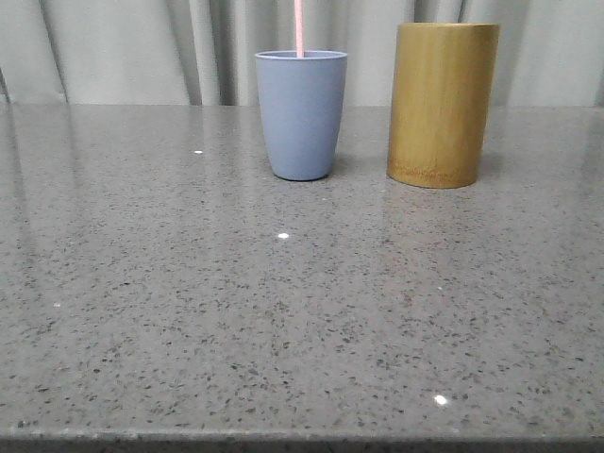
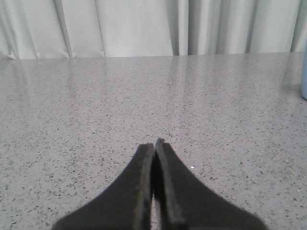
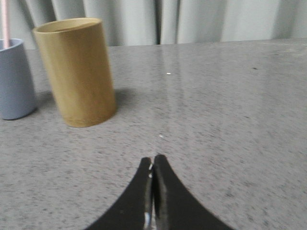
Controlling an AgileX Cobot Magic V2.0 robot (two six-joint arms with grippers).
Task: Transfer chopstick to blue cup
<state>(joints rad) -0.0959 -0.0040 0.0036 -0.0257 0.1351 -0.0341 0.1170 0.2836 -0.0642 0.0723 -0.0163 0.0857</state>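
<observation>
The thin pale pink chopstick (image 1: 299,28) stands upright in the matte greyish-blue plastic cup (image 1: 301,115), nearer my right tool (image 3: 152,165); both my tools, the left tool (image 2: 154,148) too, are clenched on nothing

The chopstick (image 1: 299,28) stood in the blue cup (image 1: 301,115). The bamboo holder (image 1: 442,104) stood just right of it on the surface (image 1: 283,311).

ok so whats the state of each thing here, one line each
chopstick: standing upright in the blue cup
blue cup: upright on the table, holding the chopstick
bamboo holder: upright beside the cup, contents not visible
left gripper: shut, holding nothing
right gripper: shut, holding nothing
</observation>
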